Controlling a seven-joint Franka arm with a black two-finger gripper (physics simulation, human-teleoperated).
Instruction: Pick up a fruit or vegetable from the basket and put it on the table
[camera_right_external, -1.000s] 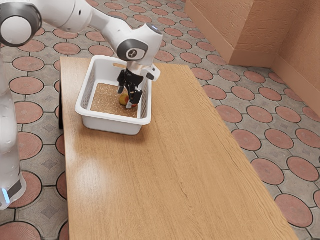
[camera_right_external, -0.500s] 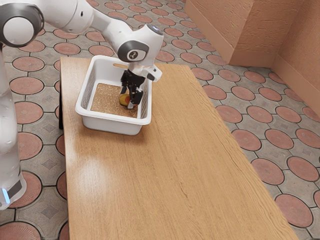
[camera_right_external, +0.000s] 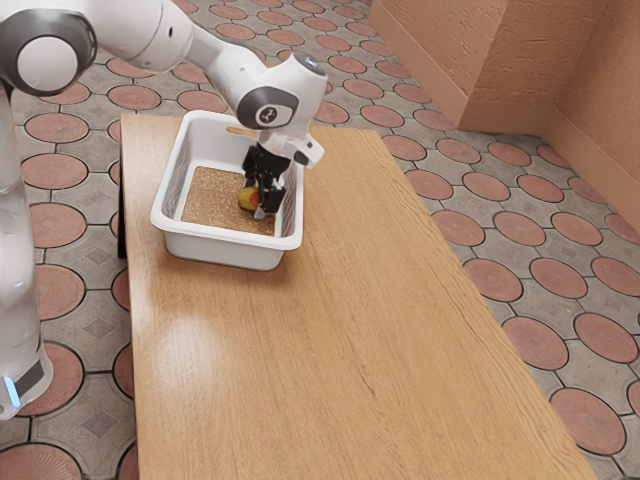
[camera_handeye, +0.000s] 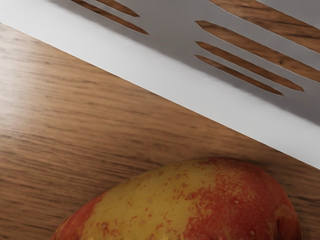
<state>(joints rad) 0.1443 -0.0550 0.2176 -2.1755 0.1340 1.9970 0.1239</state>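
1. The black hand (camera_right_external: 257, 200) is seen low inside the white basket (camera_right_external: 226, 237), right at the fruit (camera_right_external: 246, 198); whether it is open or clamped on the fruit cannot be told.
2. The fruit, mottled red and yellow, is partly covered by the hand in the exterior view. In the wrist view it is seen large at the lower edge, near the basket's slotted wall, with a narrow gap left between.
3. The white arm (camera_right_external: 215, 62) is reached in from the exterior view's upper left and bent downward over the basket, with the hand pointed down, nearer the side at the exterior view's right.
4. Counted: one arm, one hand, one basket, one fruit, one wooden surface (camera_right_external: 350, 340), by which the basket is carried.
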